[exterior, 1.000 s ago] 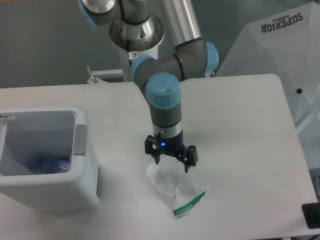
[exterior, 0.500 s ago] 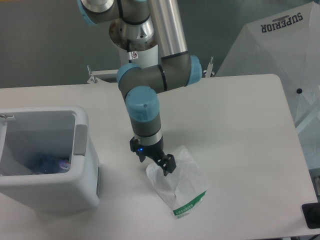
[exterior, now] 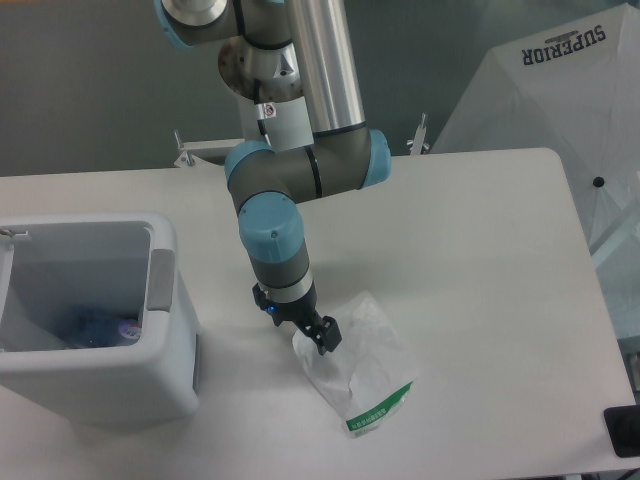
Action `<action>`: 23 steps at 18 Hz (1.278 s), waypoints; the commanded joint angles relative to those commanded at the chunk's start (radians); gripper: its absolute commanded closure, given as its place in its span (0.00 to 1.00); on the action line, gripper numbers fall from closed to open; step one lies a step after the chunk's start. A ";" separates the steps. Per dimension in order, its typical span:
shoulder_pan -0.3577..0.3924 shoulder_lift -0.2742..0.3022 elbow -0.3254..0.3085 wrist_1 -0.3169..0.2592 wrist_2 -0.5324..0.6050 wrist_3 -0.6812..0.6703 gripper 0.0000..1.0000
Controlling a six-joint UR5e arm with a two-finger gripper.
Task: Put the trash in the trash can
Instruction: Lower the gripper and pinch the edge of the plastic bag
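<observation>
The flat translucent plastic bag [exterior: 362, 362] with a green printed edge lies on the white table, right of centre near the front. My gripper [exterior: 300, 326] points down over the bag's upper left corner, turned diagonally, its fingers apart and low at the bag's edge, holding nothing. The white trash can [exterior: 165, 330] stands at the left front with a grey patch on its right rim. Inside it, at the bottom, lies the small bottle [exterior: 100, 327] with a blue label.
A white umbrella-like cover [exterior: 560, 90] printed SUPERIOR sits beyond the table's right back corner. A small black object [exterior: 622, 430] sits at the right front edge. The arm's base and a metal bracket [exterior: 190, 152] stand at the back edge.
The arm has swung left and the gripper has turned about its axis, shifting from above the bag's middle to its upper left corner. The bag has not moved.
</observation>
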 joint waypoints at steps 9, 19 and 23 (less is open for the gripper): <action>0.002 0.000 0.005 0.000 0.002 0.002 0.40; 0.002 0.009 0.002 -0.005 0.002 -0.002 1.00; 0.020 0.029 0.006 -0.008 0.002 -0.002 1.00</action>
